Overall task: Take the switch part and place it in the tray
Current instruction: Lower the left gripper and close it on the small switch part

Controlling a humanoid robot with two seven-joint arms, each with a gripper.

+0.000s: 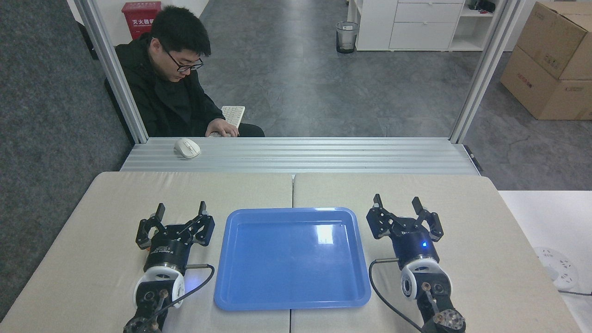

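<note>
Flanking blue tray, left end effector, right end effector, fingers spread

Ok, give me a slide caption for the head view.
Both grippers, left and right, open beside an empty blue tray; no switch part visible.

Your two arms look alike: each ends in a black claw with two slim fingers on angular, open-framed black linkages. Below each sits a black cylindrical body; the left claw carries small white lettering on that cylinder, too fine to read, and the right claw shows a small blue light. A white ring joint follows on each wrist, with a black cable looping out from the side, then dark links with a bare metal, screw-studded part near the bottom edge.
</note>
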